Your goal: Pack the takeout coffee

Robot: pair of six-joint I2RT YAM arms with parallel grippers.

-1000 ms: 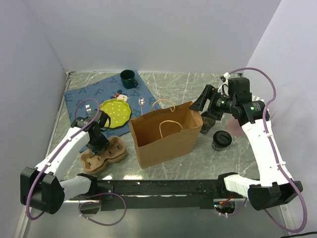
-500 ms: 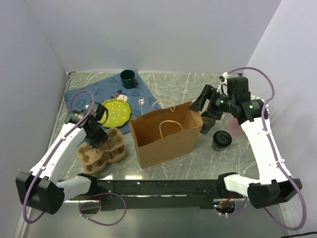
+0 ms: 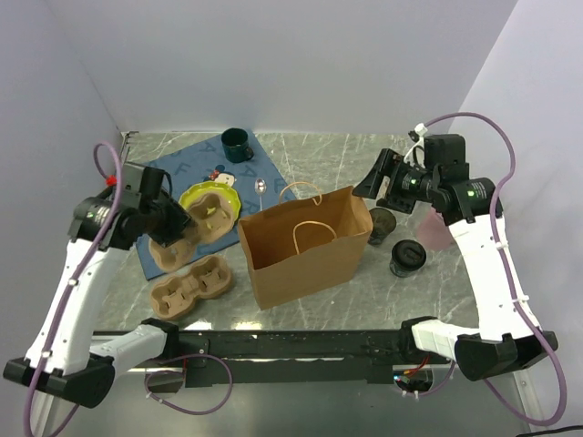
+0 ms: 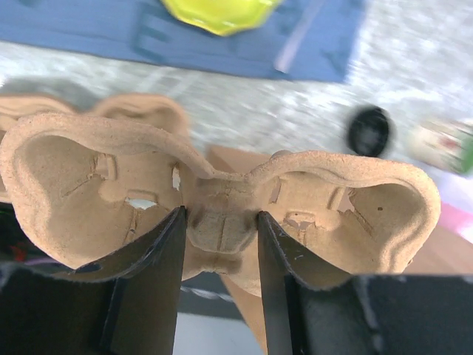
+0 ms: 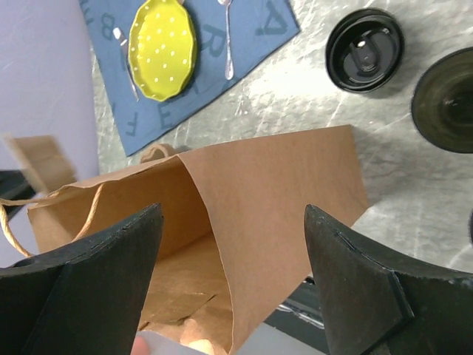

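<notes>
On the table (image 3: 346, 155), just right of the brown paper bag (image 3: 305, 248), the takeout coffee (image 3: 407, 258) stands upright with its lid on and nothing touching it. By my reading the packing itself is not yet done. The cup must go into a holder, and the holder into the bag.

My left gripper (image 4: 220, 222) holds a pulp cup carrier (image 3: 173, 244) clear of the table, jaws pinching the raised ridge between its two wells. A second carrier (image 3: 191, 289) lies flat near the front edge. My right gripper (image 5: 233, 214) hangs above the right end of the bag, jaws spread wide with nothing between them. I judge this an early stage: carrier in hand, coffee unmoved, and only paper in the part of the bag's inside that my wrist view reaches.

The carrier is tan moulded fibre, rough and matte, with rounded lobes and small cut tabs inside the wells. It looks light and easy to crush. The bag is thin creased kraft paper, standing open, with twisted cord handles. The coffee cup is short and dark under a glossy round black lid. A lidless dark cup (image 3: 383, 224) stands just beside it. The tabletop is grey, veined like stone, and it looks slick.
</notes>
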